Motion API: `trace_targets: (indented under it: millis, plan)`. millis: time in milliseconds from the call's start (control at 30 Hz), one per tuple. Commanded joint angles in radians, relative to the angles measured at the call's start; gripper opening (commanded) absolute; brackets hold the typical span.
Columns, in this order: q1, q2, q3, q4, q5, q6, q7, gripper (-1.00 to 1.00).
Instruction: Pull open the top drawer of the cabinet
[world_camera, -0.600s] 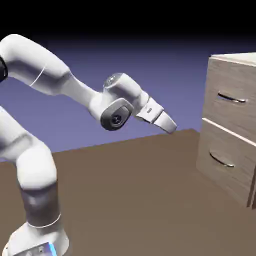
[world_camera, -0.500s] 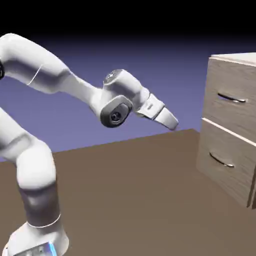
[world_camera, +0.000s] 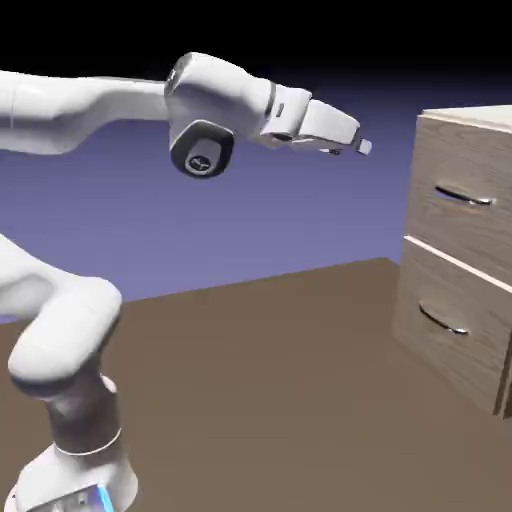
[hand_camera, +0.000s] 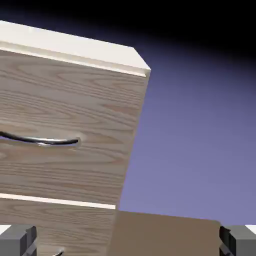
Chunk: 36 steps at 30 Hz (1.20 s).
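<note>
The cabinet (world_camera: 460, 260) stands on the table (world_camera: 250, 400), at the exterior view's right. The robot's base (world_camera: 75, 475) is at the exterior view's left. The arm (world_camera: 120, 105) goes up from the base and reaches across, over the table. Its end effector (world_camera: 350, 143) is in the air between the base and the cabinet, apart from the cabinet. The top drawer (world_camera: 462, 195) sits right above the lower drawer (world_camera: 450, 320), and each has a handle on its front.

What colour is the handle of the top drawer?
Silver, shiny; best in the hand view.
</note>
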Motion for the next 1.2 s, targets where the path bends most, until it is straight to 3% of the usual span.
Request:
trace_targets:
  millis: [0, 1167]
  plan:
    - [-0.029, -0.017, 0.020, 0.014, 0.044, -0.009, -0.041, 0.00]
    - [-1.052, -0.625, 0.735, 0.509, 1.566, -0.311, -1.470, 0.00]
